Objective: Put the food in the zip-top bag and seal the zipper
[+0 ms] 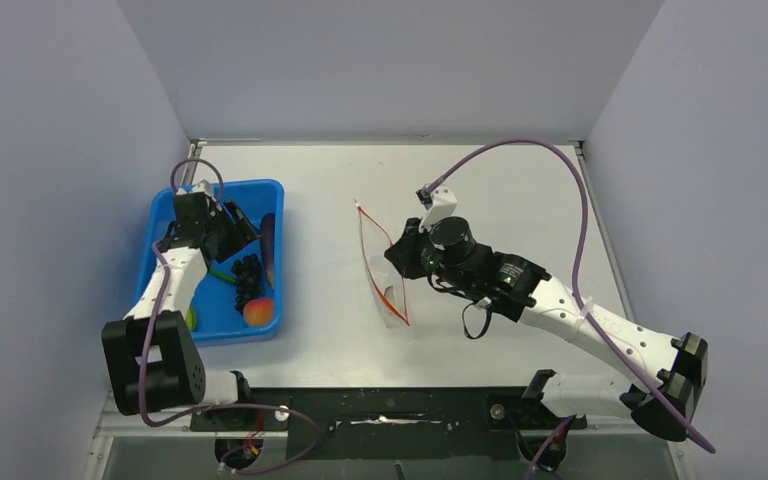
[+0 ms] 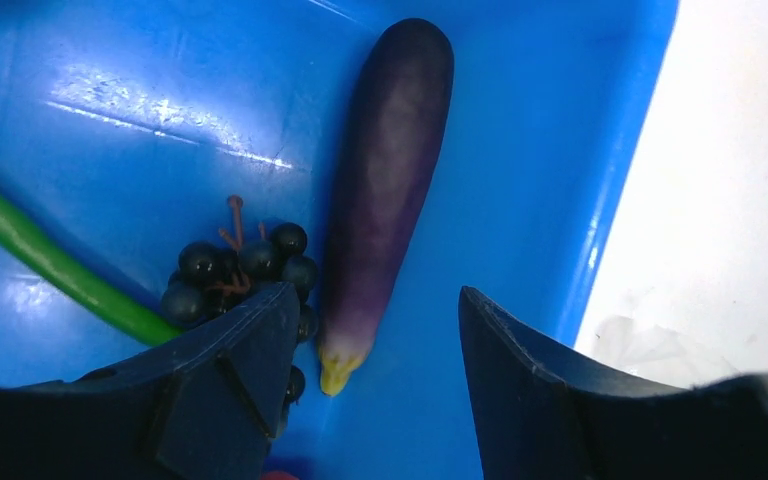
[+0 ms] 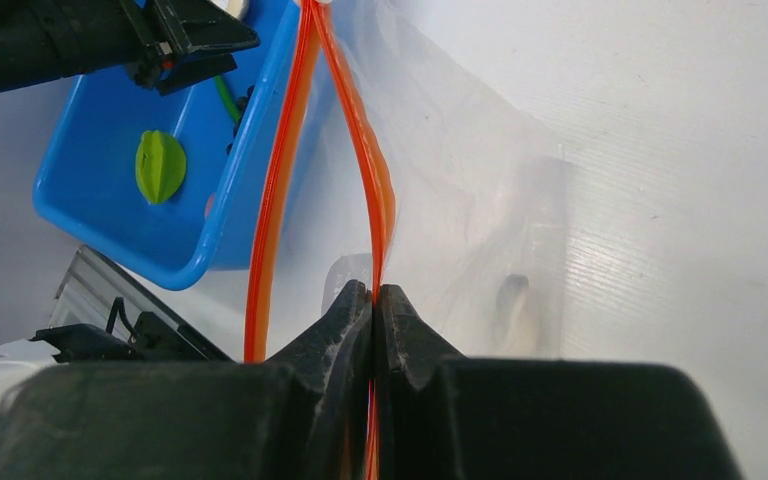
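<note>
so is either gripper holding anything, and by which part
The right gripper is shut on the zip-top bag, pinching one side of its red zipper strip. The left gripper holds nothing, open above the eggplant in the blue tray.

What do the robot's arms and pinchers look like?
The left arm and right arm are white tubes with chunky black joints. A thin purple cable loops along each. The left gripper and right gripper are black, with two wedge-shaped fingers.
</note>
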Robot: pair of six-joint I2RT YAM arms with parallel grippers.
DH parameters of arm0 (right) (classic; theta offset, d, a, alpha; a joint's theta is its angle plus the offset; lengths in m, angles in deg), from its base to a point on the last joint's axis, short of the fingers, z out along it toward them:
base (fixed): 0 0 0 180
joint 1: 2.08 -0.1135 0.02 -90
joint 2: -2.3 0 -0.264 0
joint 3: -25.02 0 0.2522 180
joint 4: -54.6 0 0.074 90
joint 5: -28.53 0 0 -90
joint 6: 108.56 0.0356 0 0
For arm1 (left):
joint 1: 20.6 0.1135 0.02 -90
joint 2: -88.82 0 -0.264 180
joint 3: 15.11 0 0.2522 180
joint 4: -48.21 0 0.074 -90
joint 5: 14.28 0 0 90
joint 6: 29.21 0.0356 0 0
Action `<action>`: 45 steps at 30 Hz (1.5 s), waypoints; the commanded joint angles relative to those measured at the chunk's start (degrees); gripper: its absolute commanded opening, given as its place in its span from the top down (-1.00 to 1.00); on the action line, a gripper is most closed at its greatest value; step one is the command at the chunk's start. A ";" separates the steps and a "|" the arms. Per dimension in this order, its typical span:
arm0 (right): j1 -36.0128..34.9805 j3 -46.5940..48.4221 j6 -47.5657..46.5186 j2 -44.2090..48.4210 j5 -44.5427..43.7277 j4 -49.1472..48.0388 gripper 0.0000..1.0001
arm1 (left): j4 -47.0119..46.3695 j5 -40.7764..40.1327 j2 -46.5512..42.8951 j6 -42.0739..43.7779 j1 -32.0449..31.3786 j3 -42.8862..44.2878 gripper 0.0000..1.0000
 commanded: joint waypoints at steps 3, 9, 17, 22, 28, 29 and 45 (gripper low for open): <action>-0.36 0.34 0.59 1.16 -1.52 -2.14 1.00 | -7.56 5.41 6.64 2.48 0.54 4.20 -0.18; -0.59 0.44 0.51 1.11 -1.71 -2.30 1.00 | -7.52 5.87 12.94 3.40 0.54 7.49 -0.17; -0.57 1.05 -0.09 2.12 -2.48 -1.57 1.00 | -8.52 9.09 19.45 4.02 0.54 9.72 -0.18; -0.57 0.75 -0.05 2.51 -2.77 -1.65 1.00 | -8.52 9.39 21.84 4.39 0.42 10.30 -0.18; -0.59 0.52 0.24 2.16 -2.41 -1.99 1.00 | -7.83 9.79 24.96 4.28 0.37 11.44 -0.20; -0.57 0.48 0.24 2.20 -2.49 -1.98 1.00 | -7.87 9.62 24.94 4.24 0.37 11.36 -0.20; -0.53 0.12 0.97 2.99 -2.85 -1.70 1.00 | -5.64 4.20 20.89 3.79 0.37 10.59 0.27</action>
